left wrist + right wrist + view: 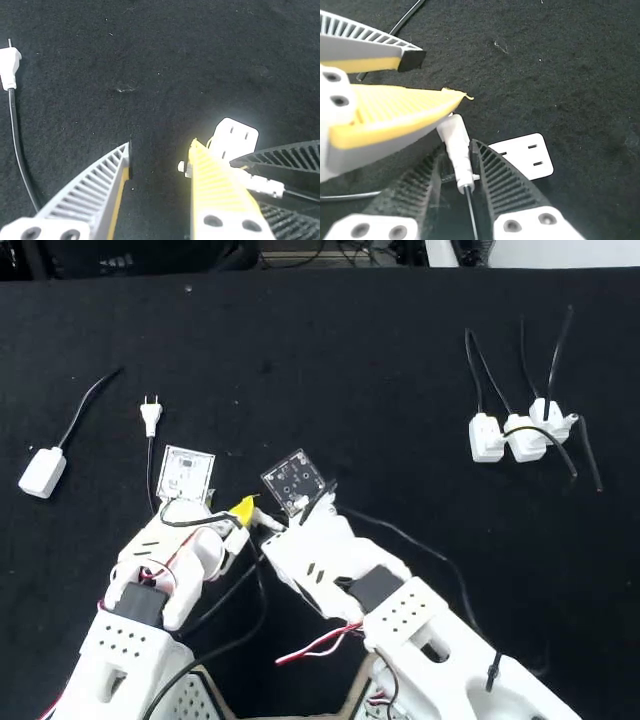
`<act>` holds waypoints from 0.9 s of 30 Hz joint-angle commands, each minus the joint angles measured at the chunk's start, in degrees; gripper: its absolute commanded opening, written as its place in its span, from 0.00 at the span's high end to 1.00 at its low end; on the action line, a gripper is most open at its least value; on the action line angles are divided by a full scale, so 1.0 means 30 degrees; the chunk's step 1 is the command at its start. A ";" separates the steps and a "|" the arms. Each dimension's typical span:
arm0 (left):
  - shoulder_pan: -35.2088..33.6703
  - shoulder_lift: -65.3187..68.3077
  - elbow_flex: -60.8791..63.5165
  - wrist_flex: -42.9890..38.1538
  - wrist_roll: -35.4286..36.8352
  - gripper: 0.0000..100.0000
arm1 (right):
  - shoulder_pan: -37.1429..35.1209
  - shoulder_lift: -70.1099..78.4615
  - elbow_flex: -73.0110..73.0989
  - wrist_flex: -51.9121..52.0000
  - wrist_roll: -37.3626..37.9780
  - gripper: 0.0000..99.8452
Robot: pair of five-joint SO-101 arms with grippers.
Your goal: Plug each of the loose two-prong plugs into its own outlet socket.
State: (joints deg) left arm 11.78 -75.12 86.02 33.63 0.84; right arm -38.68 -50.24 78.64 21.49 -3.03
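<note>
Right gripper clamped on a white plug just beside a socket; left gripper partly open, empty; second plug loose on table.

The plug has its prongs hidden behind the yellow finger. A black finger covers one end of the white socket. The left arm and right arm run off the bottom edge.

White plug pinched in my right gripper, just beside a socket. Loose plug to its left, prongs pointing far, black cord trailing near.
</note>
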 commanded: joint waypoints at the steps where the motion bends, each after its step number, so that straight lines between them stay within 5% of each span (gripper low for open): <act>1: 0.0337 0.0000 0.0484 -0.0029 -0.0147 0.80 | 0.0000 -0.0982 -0.0542 -0.1172 -0.0264 0.99; 27: 0.0366 0.0029 0.0689 -0.0029 -0.0147 0.80 | 0.0029 -0.1011 -0.0571 -0.1143 -0.0234 0.99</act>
State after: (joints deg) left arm 11.78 -75.12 87.08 33.63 0.84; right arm -38.68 -50.24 78.64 21.49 -3.03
